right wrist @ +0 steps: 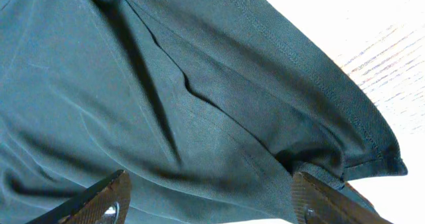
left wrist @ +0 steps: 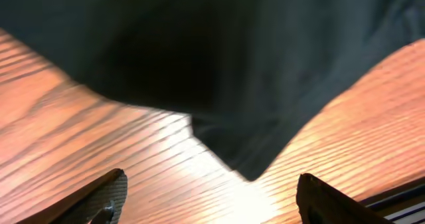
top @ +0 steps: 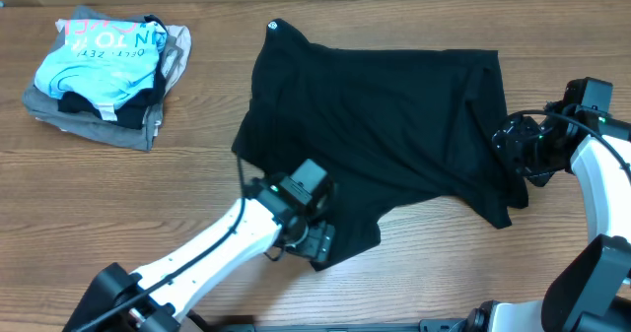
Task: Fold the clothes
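The clothes (top: 375,115), one big black garment that looks limp and light, lie spread right of the folded pile (top: 99,76), probably best pinched at hem corners, where the left gripper (left wrist: 212,197) and, farthest from that pile, the right gripper (right wrist: 212,197) both gape empty.

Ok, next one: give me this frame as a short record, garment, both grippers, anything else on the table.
garment: black shirt, spread out and creased, centre of overhead view
mark: small white logo at its far-left corner
left gripper: open, empty, at shirt's near edge
right gripper: open, empty, over shirt's right edge
other: stack of folded clothes far left, light blue shirt on top
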